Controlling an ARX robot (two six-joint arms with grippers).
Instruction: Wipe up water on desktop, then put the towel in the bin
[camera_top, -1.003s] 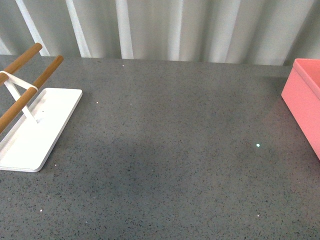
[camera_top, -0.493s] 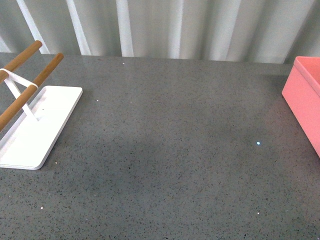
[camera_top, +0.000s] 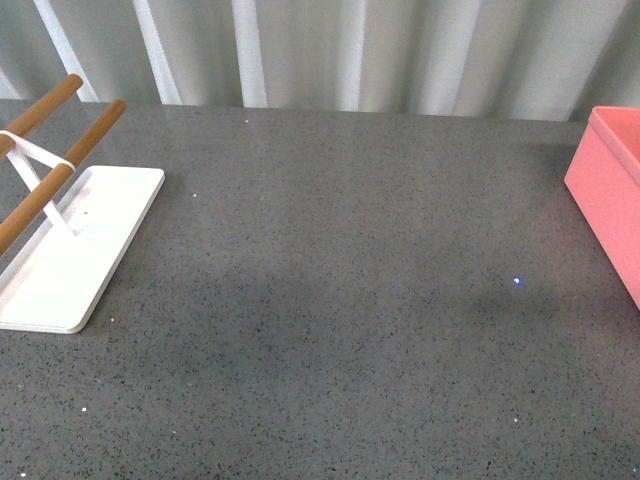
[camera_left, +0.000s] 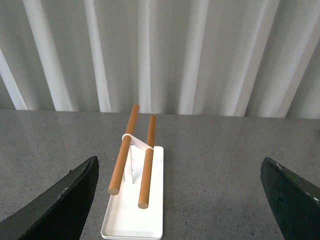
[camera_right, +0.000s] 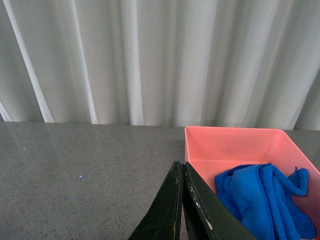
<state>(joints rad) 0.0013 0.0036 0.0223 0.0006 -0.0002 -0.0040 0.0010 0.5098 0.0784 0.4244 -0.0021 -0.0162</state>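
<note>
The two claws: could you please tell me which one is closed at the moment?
The right claw is closed: its fingers meet, empty, beside the bin holding the towel. The left claw is wide open, its fingers far apart, facing the stand.

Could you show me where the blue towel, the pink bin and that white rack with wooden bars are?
towel (camera_right: 260, 197): right wrist view, its bunched middle.
bin (camera_right: 230, 131): right wrist view, far rim.
white rack (camera_left: 135, 220): left wrist view, bare flat base.
</note>
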